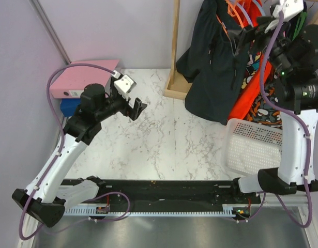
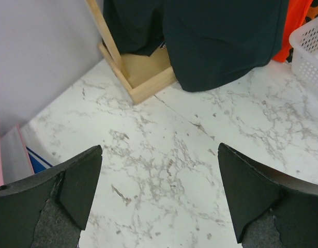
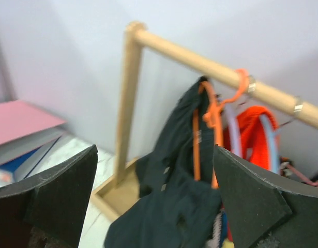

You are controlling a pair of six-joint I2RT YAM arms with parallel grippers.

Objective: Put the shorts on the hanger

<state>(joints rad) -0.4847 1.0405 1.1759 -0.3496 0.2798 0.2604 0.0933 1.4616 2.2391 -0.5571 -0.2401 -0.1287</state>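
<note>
Over the veined marble table [image 2: 164, 129], the left gripper [image 2: 159, 155] and the right gripper [image 3: 154, 152] are spread wide with nothing grasped, and beyond them the soft black shorts [image 3: 169, 206] are draped on the thin orange hanger [image 3: 196, 144], hooked over a round wooden rail [image 3: 190, 59].

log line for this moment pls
shorts: hanging on hanger | hanger: hooked on wooden rail | left gripper: open, empty, above table | right gripper: open, empty, facing shorts

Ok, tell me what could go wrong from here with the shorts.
The shorts hang bunched and lopsided on the hanger, so they may slide off. The open right pincer sits close to them; pulling away could snag fabric or knock the hanger off the wooden rail.
</note>
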